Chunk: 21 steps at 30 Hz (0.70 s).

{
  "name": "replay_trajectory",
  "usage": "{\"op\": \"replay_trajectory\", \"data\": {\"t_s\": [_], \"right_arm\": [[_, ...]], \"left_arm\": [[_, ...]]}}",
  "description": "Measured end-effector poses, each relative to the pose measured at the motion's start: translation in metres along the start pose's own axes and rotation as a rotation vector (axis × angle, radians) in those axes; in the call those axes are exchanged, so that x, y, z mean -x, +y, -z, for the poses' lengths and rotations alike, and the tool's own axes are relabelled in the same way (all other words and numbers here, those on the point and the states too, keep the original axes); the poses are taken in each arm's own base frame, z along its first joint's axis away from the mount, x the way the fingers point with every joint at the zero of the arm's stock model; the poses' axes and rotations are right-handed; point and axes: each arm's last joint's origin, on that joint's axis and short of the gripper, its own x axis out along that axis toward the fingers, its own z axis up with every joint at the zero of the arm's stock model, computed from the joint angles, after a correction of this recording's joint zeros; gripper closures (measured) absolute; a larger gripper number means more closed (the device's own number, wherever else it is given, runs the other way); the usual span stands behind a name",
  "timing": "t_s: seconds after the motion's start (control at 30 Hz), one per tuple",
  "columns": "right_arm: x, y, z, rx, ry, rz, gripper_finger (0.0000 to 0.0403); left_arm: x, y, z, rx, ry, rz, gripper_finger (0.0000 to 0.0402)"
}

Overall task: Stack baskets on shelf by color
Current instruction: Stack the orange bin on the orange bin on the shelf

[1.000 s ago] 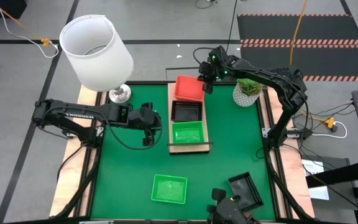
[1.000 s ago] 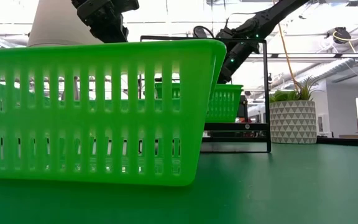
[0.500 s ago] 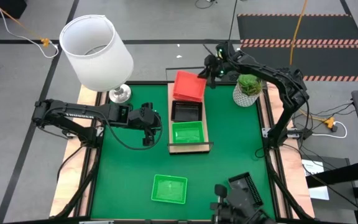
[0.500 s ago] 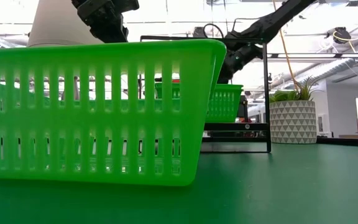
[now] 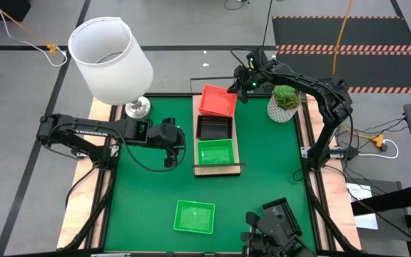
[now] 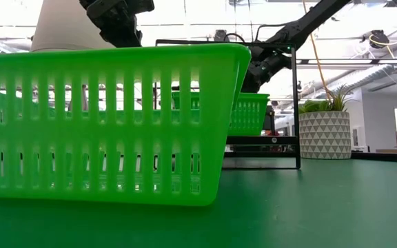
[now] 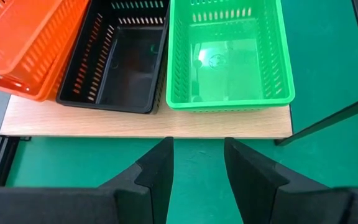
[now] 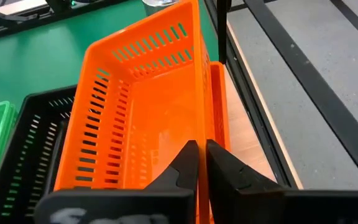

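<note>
Nearest the front edge of the green mat [image 5: 141,193] lies a loose green basket [image 5: 194,216], empty and upright; in the low view its slatted wall [image 6: 109,124] fills most of the frame. Beside it, at the front right corner, sits a black basket [image 5: 284,216], tilted at an angle.

Toward the middle of the table, the left gripper [image 5: 170,143] hovers just beside the shelf's long left side. Its fingers [image 7: 160,171] stand partly apart with nothing between them, pointing at the shelf [image 7: 142,124].

The shelf [image 5: 216,170] is a light-wood plank running front to back. On it sit three piles in a row: green baskets [image 5: 215,152] at the front, black baskets [image 5: 213,128] in the middle, orange-red baskets [image 5: 217,101] at the far end.

At that far end the right gripper [image 5: 242,87] pinches the rim of the top orange-red basket [image 8: 142,118], its fingers [image 8: 185,165] nearly closed on the thin wall. That basket is tilted, lifted on the gripped side, above another orange-red basket [image 8: 219,106] beneath it.

A potted plant [image 5: 285,102] stands right of the shelf, and a white lamp [image 5: 111,61] at the far left.
</note>
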Motion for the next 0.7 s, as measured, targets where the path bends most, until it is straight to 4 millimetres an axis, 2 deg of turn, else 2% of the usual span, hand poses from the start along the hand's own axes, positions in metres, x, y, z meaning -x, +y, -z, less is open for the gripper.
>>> {"op": "replay_trajectory", "data": {"t_s": [0.17,0.37,0.53,0.7], "right_arm": [[-0.001,0.001,0.0,0.001,0.003,-0.003,0.0383],[-0.003,0.003,-0.001,-0.005,0.008,0.001,0.0328],[-0.007,0.004,-0.001,-0.002,0.056,0.108,0.0287],[-0.01,0.008,-0.002,0.01,0.086,0.166,0.0274]], "left_arm": [[0.0,0.0,0.0,0.004,-0.001,0.016,0.0256],[0.0,0.0,0.0,0.004,-0.001,0.018,0.0256],[0.0,-0.001,0.0,0.007,-0.001,0.019,0.0256],[0.0,-0.001,0.0,0.012,0.0,0.019,0.0256]]}}
